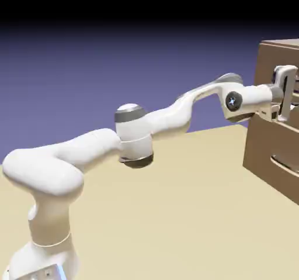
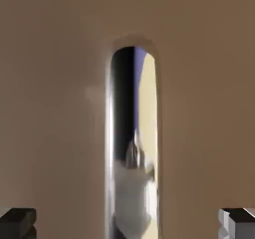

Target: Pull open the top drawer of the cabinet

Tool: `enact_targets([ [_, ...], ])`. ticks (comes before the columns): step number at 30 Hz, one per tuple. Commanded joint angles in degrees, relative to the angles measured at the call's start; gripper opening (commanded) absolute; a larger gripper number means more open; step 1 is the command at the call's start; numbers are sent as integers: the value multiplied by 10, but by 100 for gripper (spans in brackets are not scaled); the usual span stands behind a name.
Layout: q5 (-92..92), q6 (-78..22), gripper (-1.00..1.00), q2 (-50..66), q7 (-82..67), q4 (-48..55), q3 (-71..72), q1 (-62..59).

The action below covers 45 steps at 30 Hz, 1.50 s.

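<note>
Entry, one moment, for your records, operator. Item: the cabinet [image 1: 274, 138], brown wood-look, stood at the right edge of the exterior view, partly cut off by the frame. Item: the top drawer [image 1: 292, 68], uppermost front, sat at the upper right of that view; from this angle you could not tell for certain whether it stood flush, but nothing showed it drawn out, so count the pull as not yet done. Item: the lower drawer's bar handle [image 1: 284, 165], at the lower right, untouched and well below the hand. Item: the gripper [image 1: 285, 94], at the end of the white arm [image 1: 146, 135] that stretched from the lower left up to the upper right, was held level against the top drawer's front. In the hand view its two grey fingertips [image 2: 17, 222] sat at the bottom corners, spread wide and released, nothing between them. Item: the top drawer's handle [image 2: 132, 143], a shiny metallic bar, ran up the middle of the hand view, reflecting the arm, with brown wood filling the frame on either side. Judged status: the approach was nearly complete and the handle was lined up between the jaws. Outstanding for you: closing on the bar, then the whole pull.
</note>
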Motion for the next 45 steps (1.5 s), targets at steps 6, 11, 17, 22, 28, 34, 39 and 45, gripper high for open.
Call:
enact_targets([
  [6, 28, -34, -100, 9, -31, -83, 0, 47],
  [11, 51, -77, -100, 21, -60, -187, -1, 106],
  [17, 69, -128, -100, 37, -84, -311, 0, 178],
  [22, 78, -169, -100, 48, -100, -415, 2, 239],
  [28, 81, -216, -100, 61, -115, -540, 5, 315],
  [34, 79, -261, -100, 74, -128, -664, 8, 396],
  [39, 72, -294, -100, 83, -136, -768, 9, 467],
  [45, 56, -327, -100, 94, -143, -889, 8, 557],
])
